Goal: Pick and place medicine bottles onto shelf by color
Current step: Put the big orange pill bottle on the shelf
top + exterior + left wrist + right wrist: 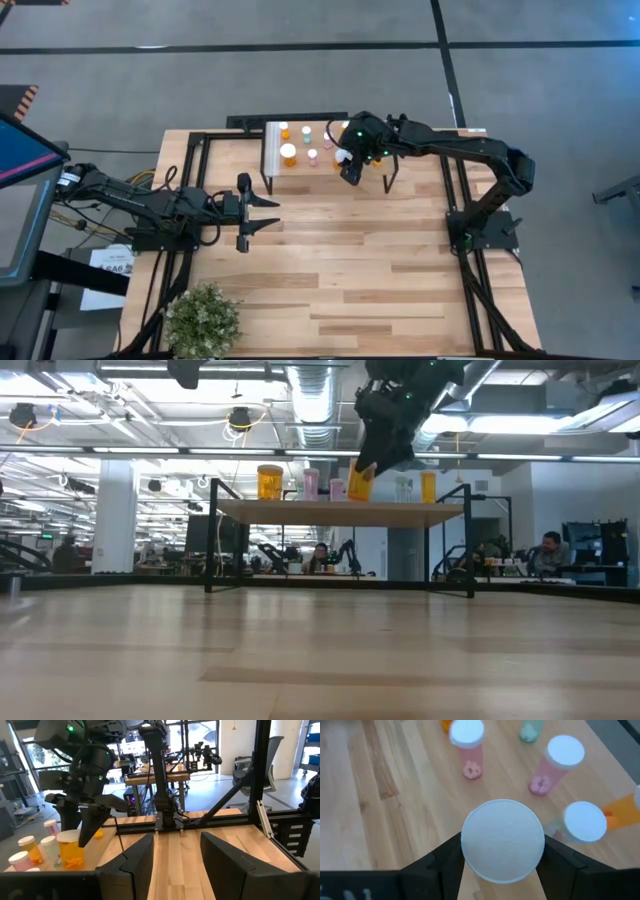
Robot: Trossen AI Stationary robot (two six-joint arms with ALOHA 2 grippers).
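The shelf [272, 150] stands at the table's far edge with several small white-capped bottles upright on its top: pink [470, 750], green [403, 488] and orange [428, 486], plus a larger orange one [288, 154]. My right gripper [350, 165] hovers over the shelf's near side, shut on a large orange bottle [360, 482]. My left gripper [262, 212] waits open and empty over the table's left part, short of the shelf. My right gripper pinches the large orange bottle at its white cap [502, 840], with one finger [445, 862] on each side. The fingers come from above, slanting down. The bottle hangs tilted below them [360, 485], its base just above the level of the shelf top.
Black frame rails [190, 160] run along the table's left and right sides, and the right arm's base [480, 225] sits at the right. A potted plant [203, 318] stands at the near left corner. Bare wooden tabletop [350, 260] lies between the arms.
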